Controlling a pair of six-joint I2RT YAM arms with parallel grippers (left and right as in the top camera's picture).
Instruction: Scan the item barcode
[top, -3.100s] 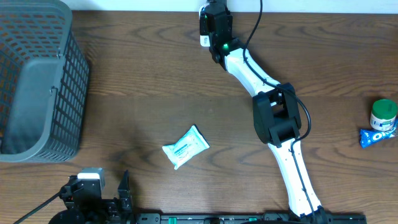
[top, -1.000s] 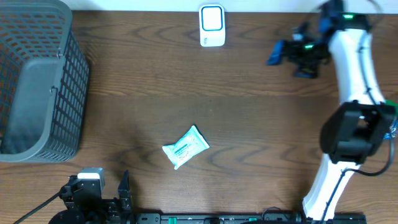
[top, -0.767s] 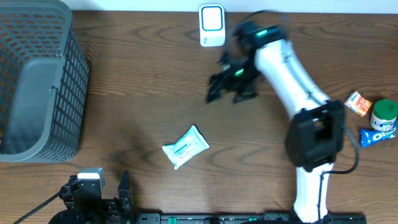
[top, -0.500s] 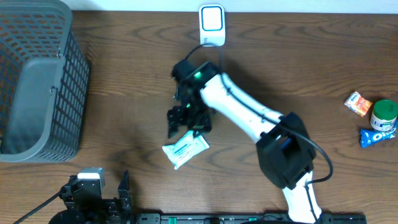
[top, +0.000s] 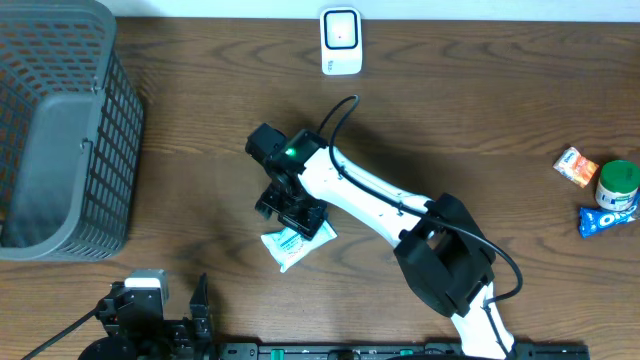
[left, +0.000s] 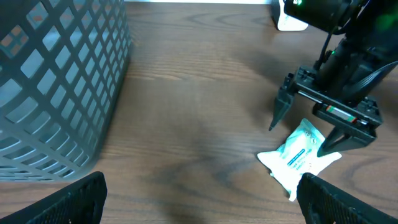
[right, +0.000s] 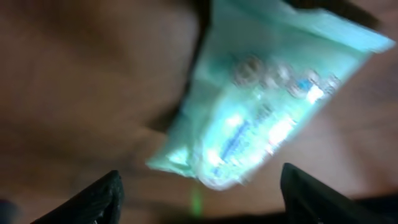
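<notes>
The item, a white packet (top: 296, 240) with teal print, lies flat on the wooden table near its front middle. My right gripper (top: 293, 208) hangs just over the packet's far end, open, one finger to each side. In the left wrist view its black fingers (left: 278, 114) straddle the packet (left: 298, 157). The right wrist view is blurred; the packet (right: 267, 99) fills it above my right gripper (right: 200, 177). A white scanner (top: 341, 40) stands at the back edge. My left gripper (left: 202, 190) is open and empty at the front left.
A grey mesh basket (top: 60, 130) takes up the left side, seen close in the left wrist view (left: 56, 87). At the far right sit an orange packet (top: 575, 166), a green-lidded jar (top: 617, 183) and a blue snack packet (top: 607, 219).
The right arm swept from the far right of the table across to the white packet and dropped over it. The packet and the left arm have not moved.
</notes>
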